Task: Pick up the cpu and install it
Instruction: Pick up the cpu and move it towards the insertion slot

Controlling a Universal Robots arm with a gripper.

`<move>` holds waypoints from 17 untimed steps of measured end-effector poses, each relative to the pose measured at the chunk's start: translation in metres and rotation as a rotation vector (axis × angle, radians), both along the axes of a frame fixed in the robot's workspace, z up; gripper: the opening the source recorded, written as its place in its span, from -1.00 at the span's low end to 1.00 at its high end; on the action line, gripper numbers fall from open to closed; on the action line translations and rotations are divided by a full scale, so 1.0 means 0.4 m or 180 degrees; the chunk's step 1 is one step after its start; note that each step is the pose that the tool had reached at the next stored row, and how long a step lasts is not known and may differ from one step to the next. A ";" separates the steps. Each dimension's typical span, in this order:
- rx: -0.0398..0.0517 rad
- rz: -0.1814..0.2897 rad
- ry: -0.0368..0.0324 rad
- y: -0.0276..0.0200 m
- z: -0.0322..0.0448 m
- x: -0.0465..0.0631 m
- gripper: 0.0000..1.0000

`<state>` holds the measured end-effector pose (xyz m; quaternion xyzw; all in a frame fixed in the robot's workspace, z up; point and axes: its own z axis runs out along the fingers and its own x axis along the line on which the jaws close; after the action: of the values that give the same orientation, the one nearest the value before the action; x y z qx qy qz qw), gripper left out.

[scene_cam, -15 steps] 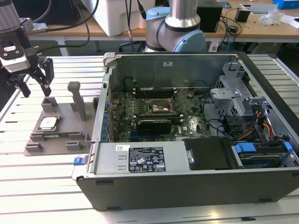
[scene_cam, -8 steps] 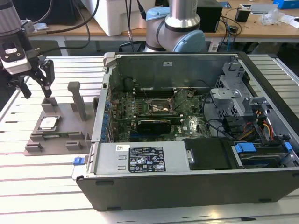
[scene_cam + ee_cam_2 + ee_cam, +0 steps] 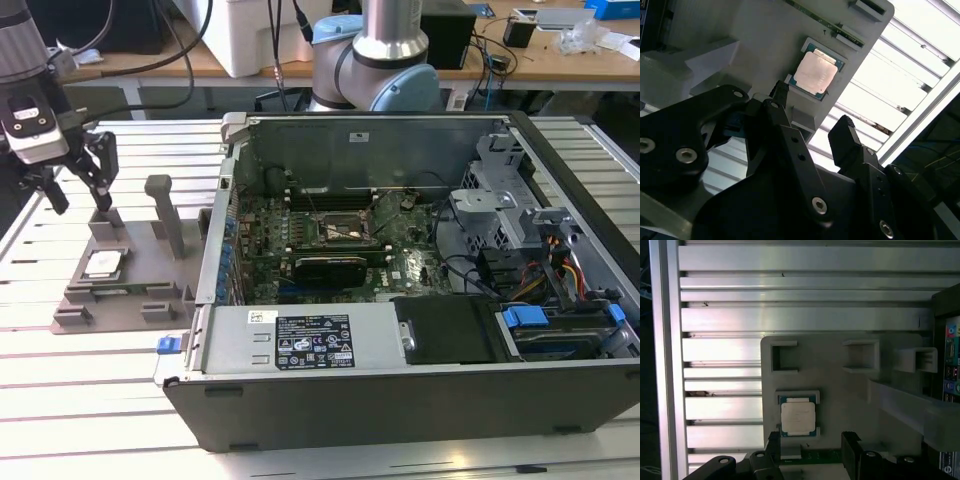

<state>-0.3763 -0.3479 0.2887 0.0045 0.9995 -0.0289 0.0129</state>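
Jaws part open, holding nothing. Gripper (image 3: 80,195) hovers over the grey moulded tray (image 3: 140,243). cpu (image 3: 798,419) lies flat in its tray recess, metal lid up, below the jaws and clear of both fingertips, nearer one finger than the other. Open computer case (image 3: 400,385) stands beside the tray, well off from the jaws.

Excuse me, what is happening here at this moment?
The robot arm's gripper hangs open and empty over the grey tray at the exterior view's left. The cpu lies flat in its recess in the tray, not yet picked up. The computer case lies open beside the tray, with its motherboard exposed.
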 end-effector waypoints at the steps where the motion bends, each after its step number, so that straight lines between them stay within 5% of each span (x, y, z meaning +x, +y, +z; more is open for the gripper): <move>1: 0.0000 0.0000 0.0000 0.000 -0.001 0.000 0.20; 17: 0.0000 0.0000 0.0000 0.000 -0.023 0.000 0.20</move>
<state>-0.3763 -0.3479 0.2793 0.0045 0.9995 -0.0289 0.0129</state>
